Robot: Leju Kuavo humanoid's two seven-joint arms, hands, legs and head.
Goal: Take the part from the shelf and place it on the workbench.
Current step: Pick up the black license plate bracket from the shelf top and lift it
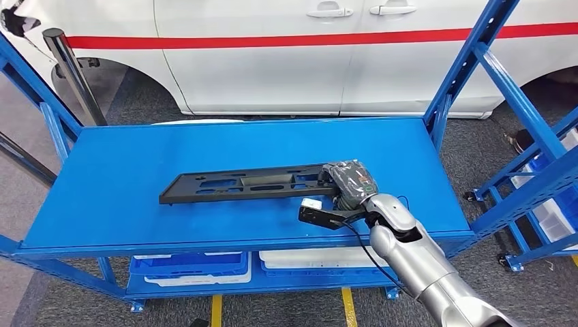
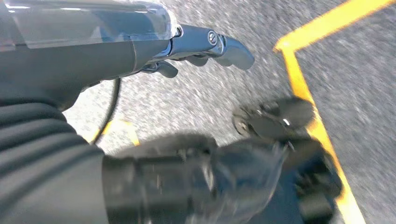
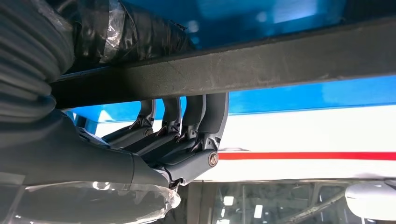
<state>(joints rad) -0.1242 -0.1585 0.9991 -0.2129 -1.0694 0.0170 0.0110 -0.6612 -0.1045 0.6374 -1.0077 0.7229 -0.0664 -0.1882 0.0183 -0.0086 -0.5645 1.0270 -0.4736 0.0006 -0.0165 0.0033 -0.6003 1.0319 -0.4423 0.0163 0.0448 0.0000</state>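
Note:
A long black plastic part [image 1: 238, 185] with several cut-outs is held over the blue shelf top [image 1: 136, 157]. My right hand [image 1: 349, 182] grips its right end, the silver arm coming in from the lower right. In the right wrist view the dark fingers [image 3: 187, 116] hook over the edge of the black part [image 3: 280, 65]. My left hand [image 2: 140, 56] hangs over the grey floor, its fingers apart and nothing in it.
A white car with a red stripe [image 1: 307, 54] stands close behind the shelf. Blue slanted uprights [image 1: 470, 68] frame the shelf's right side, and another blue rack [image 1: 545, 184] stands further right. Blue bins [image 1: 191, 264] and white trays [image 1: 313, 257] fill the lower level.

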